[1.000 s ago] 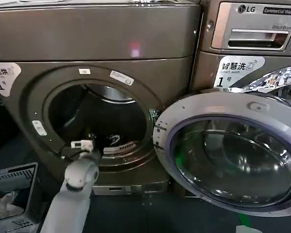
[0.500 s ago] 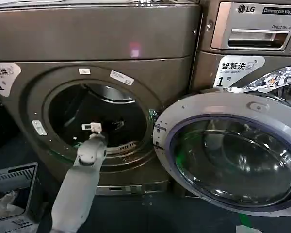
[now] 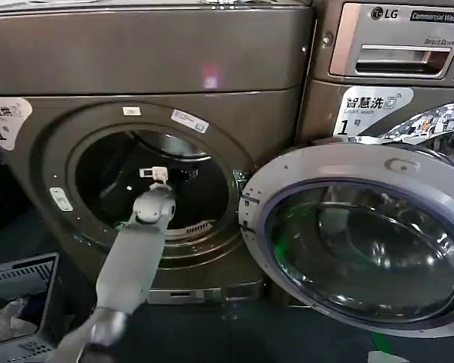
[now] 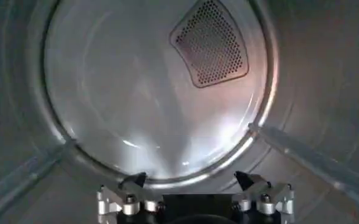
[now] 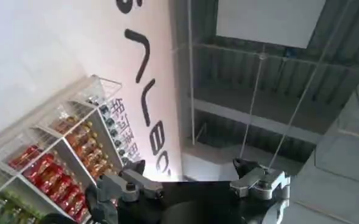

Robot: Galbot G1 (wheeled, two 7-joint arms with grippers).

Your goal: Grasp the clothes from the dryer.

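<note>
The dryer (image 3: 147,113) stood with its door (image 3: 363,234) swung wide to the right, in front of the LG washer (image 3: 393,68). The left arm (image 3: 132,257) reached up from the lower left into the round opening, and the left pincer (image 3: 157,175) was inside the drum mouth. In the left wrist view the left pincer (image 4: 194,179) had its two fingers (image 4: 133,181) spread well apart with nothing between them, facing the drum's shiny back wall (image 4: 136,97) and a perforated vent (image 4: 211,42). The clothes could not be made out in the drum. The right pincer (image 5: 188,173) pointed up toward a ceiling and a snack shelf (image 5: 51,158), its fingers apart and holding nothing. A basket (image 3: 19,302) sat at the lower left beside the dryer.
</note>
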